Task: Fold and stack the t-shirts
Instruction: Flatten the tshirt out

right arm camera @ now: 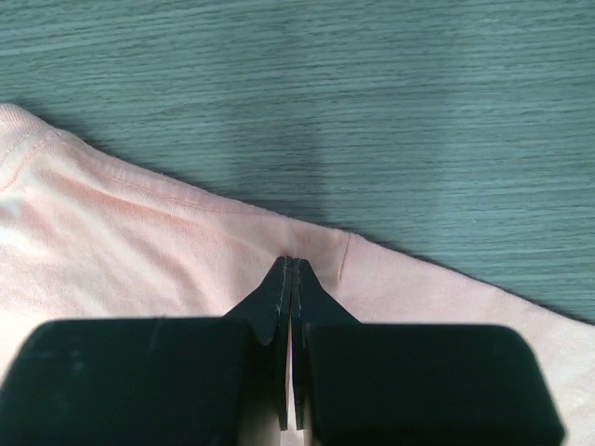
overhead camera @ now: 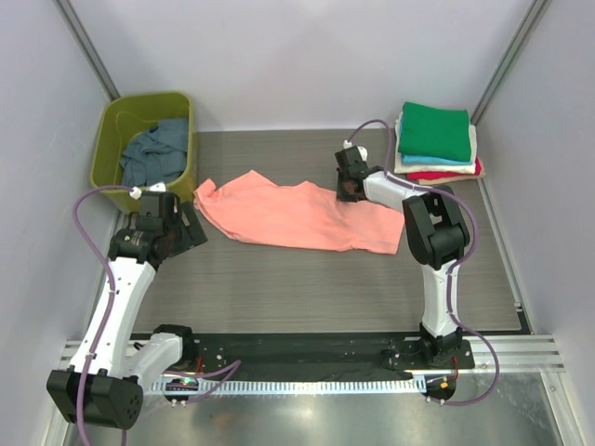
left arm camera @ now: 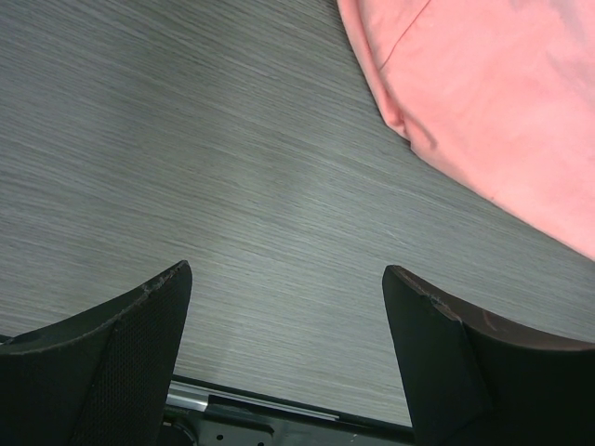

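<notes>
A salmon-pink t-shirt (overhead camera: 288, 216) lies spread and rumpled on the table's middle. My right gripper (overhead camera: 349, 190) is at its far edge, with jaws pressed together on the pink cloth (right arm camera: 139, 251), which lies smooth at the gripper tip (right arm camera: 292, 262). My left gripper (overhead camera: 191, 228) is open and empty just left of the shirt's left end, well above bare table; in the left wrist view the gripper (left arm camera: 288, 274) has the shirt (left arm camera: 483, 102) at the upper right. A folded stack (overhead camera: 437, 139) with a green shirt on top lies at the back right.
An olive-green tub (overhead camera: 110, 139) at the back left holds a slate-blue shirt (overhead camera: 153, 153). Grey walls enclose the table on three sides. A metal rail (overhead camera: 316, 376) runs along the near edge by the arm bases.
</notes>
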Robot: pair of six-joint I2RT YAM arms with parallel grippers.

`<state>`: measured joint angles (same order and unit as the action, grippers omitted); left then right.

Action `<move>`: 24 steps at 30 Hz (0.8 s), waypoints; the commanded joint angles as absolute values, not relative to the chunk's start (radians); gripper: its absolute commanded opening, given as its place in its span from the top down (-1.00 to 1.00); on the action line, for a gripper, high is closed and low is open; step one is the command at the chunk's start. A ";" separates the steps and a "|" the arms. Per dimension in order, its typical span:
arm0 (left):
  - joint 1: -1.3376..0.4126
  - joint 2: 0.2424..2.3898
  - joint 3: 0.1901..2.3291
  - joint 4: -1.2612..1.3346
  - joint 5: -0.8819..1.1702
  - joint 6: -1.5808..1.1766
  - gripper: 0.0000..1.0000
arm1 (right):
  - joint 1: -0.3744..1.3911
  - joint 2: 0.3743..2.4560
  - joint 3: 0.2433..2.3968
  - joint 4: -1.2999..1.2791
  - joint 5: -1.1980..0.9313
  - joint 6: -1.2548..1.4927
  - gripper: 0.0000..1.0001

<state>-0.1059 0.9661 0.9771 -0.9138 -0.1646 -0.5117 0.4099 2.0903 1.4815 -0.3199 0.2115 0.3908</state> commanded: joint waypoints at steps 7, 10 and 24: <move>-0.098 0.936 0.974 -0.885 -0.152 -0.492 -0.67 | 0.433 1.938 1.470 -0.328 0.184 0.397 0.98; -0.098 0.934 0.974 -0.885 -0.152 -0.492 -0.68 | 0.445 1.890 1.456 -0.339 0.187 0.397 0.98; -0.098 0.925 0.973 -0.884 -0.150 -0.492 -0.67 | 0.472 1.793 1.373 -0.354 0.322 0.379 0.98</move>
